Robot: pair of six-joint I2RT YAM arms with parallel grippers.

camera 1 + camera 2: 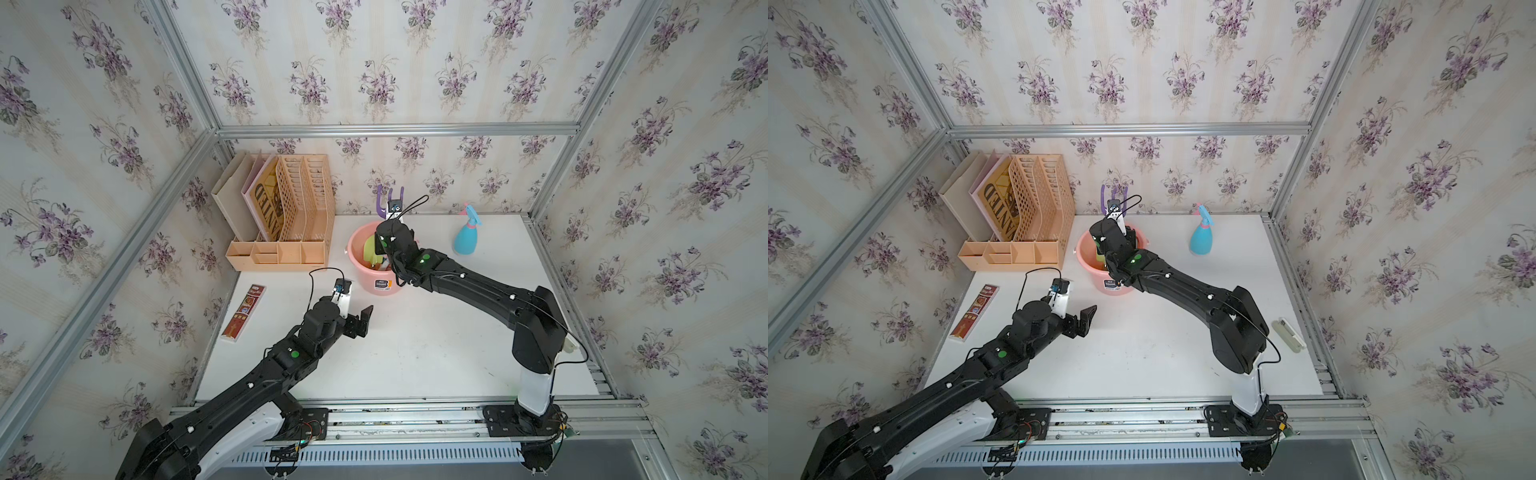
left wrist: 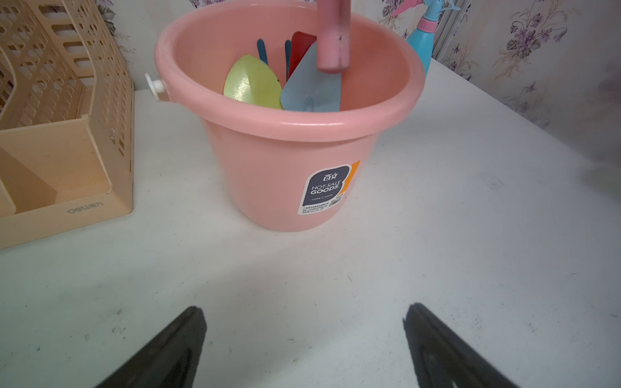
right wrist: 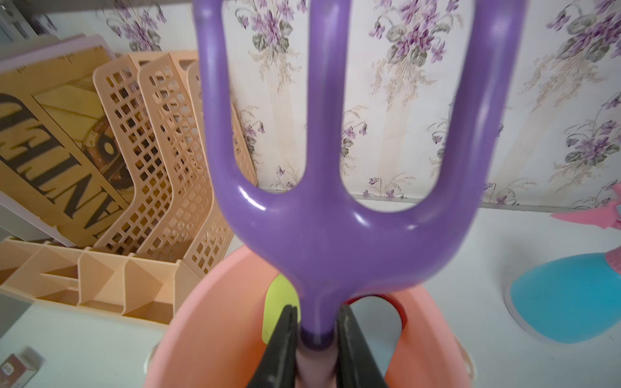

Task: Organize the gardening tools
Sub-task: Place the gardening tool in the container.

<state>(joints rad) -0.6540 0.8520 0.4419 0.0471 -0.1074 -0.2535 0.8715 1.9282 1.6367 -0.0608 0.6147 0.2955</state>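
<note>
Right fingers are clamped on the neck of the purple fork, just below the tine base. The fork is held upright with the tines up, above the pink bucket. In the left wrist view its pink handle is seen pointing down at the bucket's mouth. Whether the handle end touches anything inside cannot be told. In both top views the tines are seen sticking up past the right wrist, over the far side of the bucket.

Left fingers are spread wide with nothing between them. They are held over bare desk, near and slightly left of the bucket, apart from it.

Inside the bucket four tools are seen standing blade up:
- green trowel, toward the left
- light-blue trowel, just beside it on the right
- red trowel, behind the light-blue one
- blue fork, only thin tines visible behind the green blade

The bucket is placed upright toward the far middle of the desk, with a dark label facing the near side.

The spray bottle is stood upright on the desk, right of the bucket and well apart from it, close to the far wall.

A beige file organizer is set at the far left corner. A narrow red-brown box is laid flat along the left edge. A small white case is seen by the right edge in a top view.
</note>
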